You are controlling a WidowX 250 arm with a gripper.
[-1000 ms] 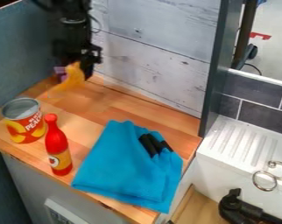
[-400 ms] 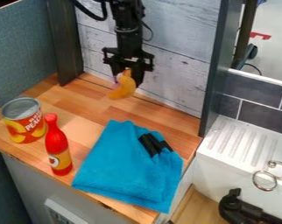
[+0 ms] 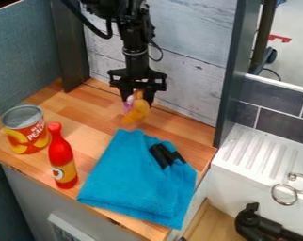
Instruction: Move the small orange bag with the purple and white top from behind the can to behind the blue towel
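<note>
Blue-grey panel [image 3: 22, 61] at the far left; beside it, on the wooden surface [image 3: 82, 110], a peach can [image 3: 27, 136] and a red bottle [image 3: 62, 162] stand upright, close together; the tool [image 3: 136, 100] hangs before the whitish plank wall [image 3: 185, 61], gripping an orange toy [image 3: 138, 112] with a purple part, just behind a folded blue cloth [image 3: 125, 181] with black strips [image 3: 159, 155]; rightward, dark tiles [image 3: 280, 120] back a ribbed white ledge [image 3: 254, 155] bearing metal rings [image 3: 284, 194]; a black fitting [image 3: 258, 223] sits below.

White lettering [image 3: 37, 132] on can [image 3: 18, 124], label [image 3: 64, 172] on bottle [image 3: 60, 151]
</note>
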